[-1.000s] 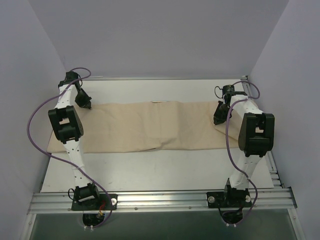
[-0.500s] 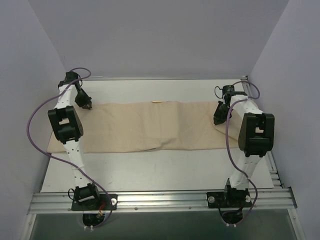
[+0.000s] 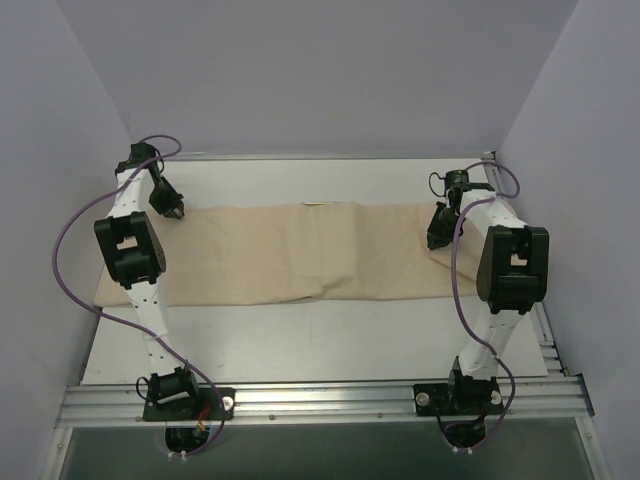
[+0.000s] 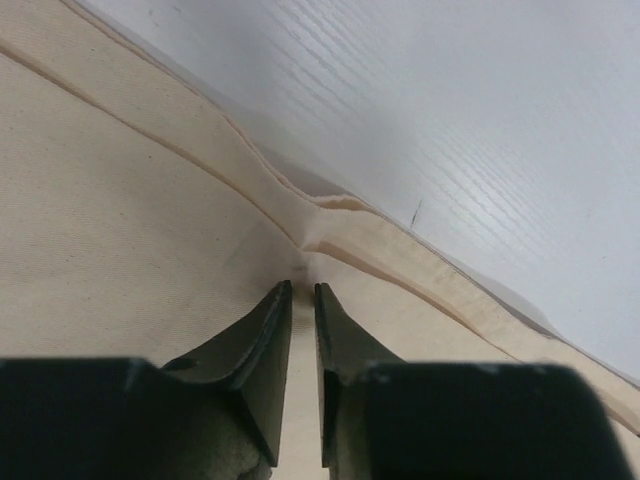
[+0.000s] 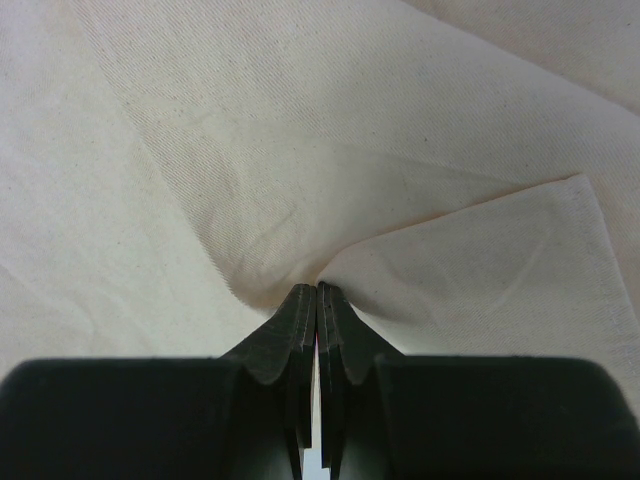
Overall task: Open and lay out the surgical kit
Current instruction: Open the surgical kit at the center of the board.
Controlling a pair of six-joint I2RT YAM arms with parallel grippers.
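Note:
The surgical kit shows only as its beige cloth wrap (image 3: 300, 250), spread in a long band across the white table. My left gripper (image 3: 176, 212) is over the cloth's far left corner. In the left wrist view its jaws (image 4: 302, 287) stand a narrow gap apart, open, with nothing between them, just short of a small pinched crease in the hemmed edge (image 4: 330, 215). My right gripper (image 3: 436, 240) is at the cloth's right end. In the right wrist view it (image 5: 318, 288) is shut on a puckered fold of the cloth (image 5: 250, 150).
The white table (image 3: 320, 340) is boxed in by pale walls on the left (image 3: 50, 200), back and right. A metal rail (image 3: 320, 400) with both arm bases runs along the near edge. Purple cables (image 3: 60, 270) loop beside each arm.
The left jaws have parted slightly and let go of the cloth's edge. The right arm and the cloth have not visibly moved.

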